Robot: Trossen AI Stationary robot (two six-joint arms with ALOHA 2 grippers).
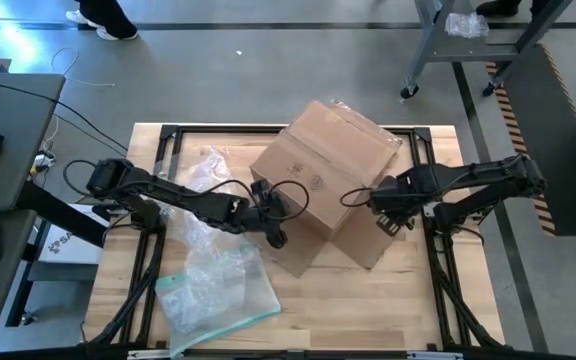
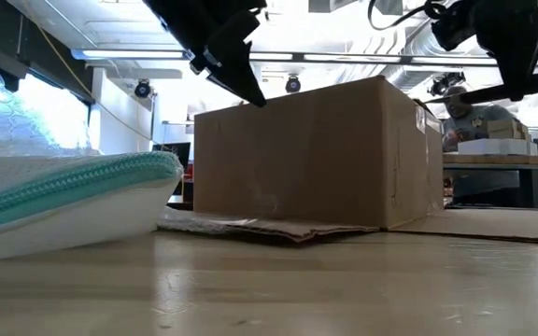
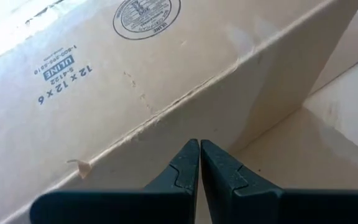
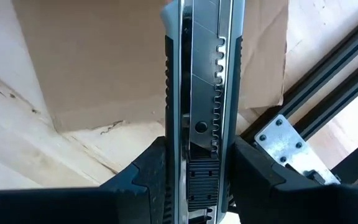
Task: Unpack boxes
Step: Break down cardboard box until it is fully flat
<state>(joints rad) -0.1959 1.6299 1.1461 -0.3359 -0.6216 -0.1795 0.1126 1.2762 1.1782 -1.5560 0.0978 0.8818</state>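
Cardboard box (image 1: 323, 170) sits between the closed, empty left gripper (image 3: 200, 163) and the right gripper (image 4: 197, 165) clamping a box cutter (image 4: 201, 81).

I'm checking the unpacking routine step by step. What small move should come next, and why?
Probably bring the right gripper, shut on the utility knife, over the cardboard box toward its seam. The box looks closed only on top, and the left gripper sits shut at its side.

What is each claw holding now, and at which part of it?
The right claw grips a utility knife by its handle, blade end pointing away. The left claw is shut and empty, beside the cardboard box.
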